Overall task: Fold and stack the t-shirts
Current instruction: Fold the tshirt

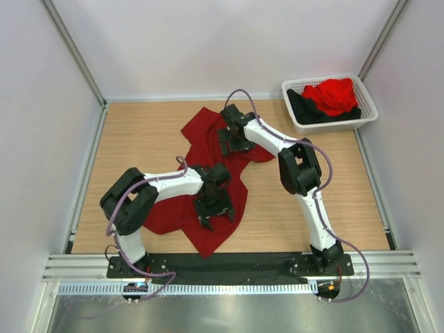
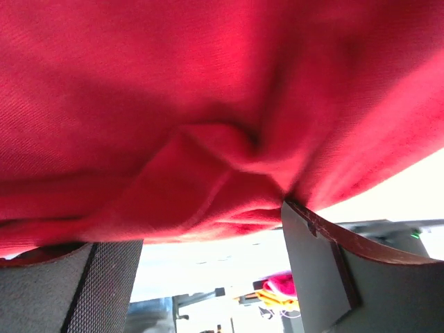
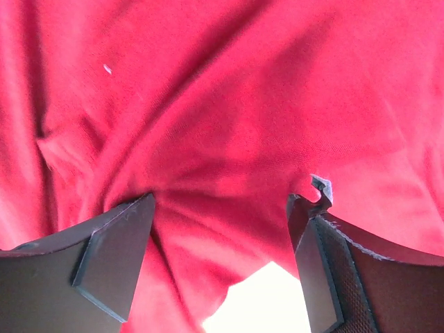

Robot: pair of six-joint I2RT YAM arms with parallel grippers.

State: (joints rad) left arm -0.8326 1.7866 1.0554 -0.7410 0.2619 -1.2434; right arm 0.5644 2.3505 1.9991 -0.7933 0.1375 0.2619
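A dark crimson t-shirt (image 1: 201, 139) lies crumpled and partly spread on the wooden table. My left gripper (image 1: 214, 216) is down on its near part, jaws open. In the left wrist view the crimson cloth (image 2: 208, 104) fills the upper part of the frame, and a fold bulges between the spread fingers (image 2: 316, 277) of the left gripper (image 2: 207, 227). My right gripper (image 1: 233, 146) rests on the shirt's far part, also open. In the right wrist view the cloth (image 3: 222, 104) lies between the wide-apart tips of the right gripper (image 3: 220, 208). A brighter red t-shirt (image 1: 333, 94) and a black one (image 1: 304, 111) sit in the basket.
A white latticed basket (image 1: 331, 127) stands at the table's far right corner. Bare wood (image 1: 333, 201) lies to the right of the crimson shirt. White walls enclose the table on three sides. The black base rail (image 1: 229, 263) runs along the near edge.
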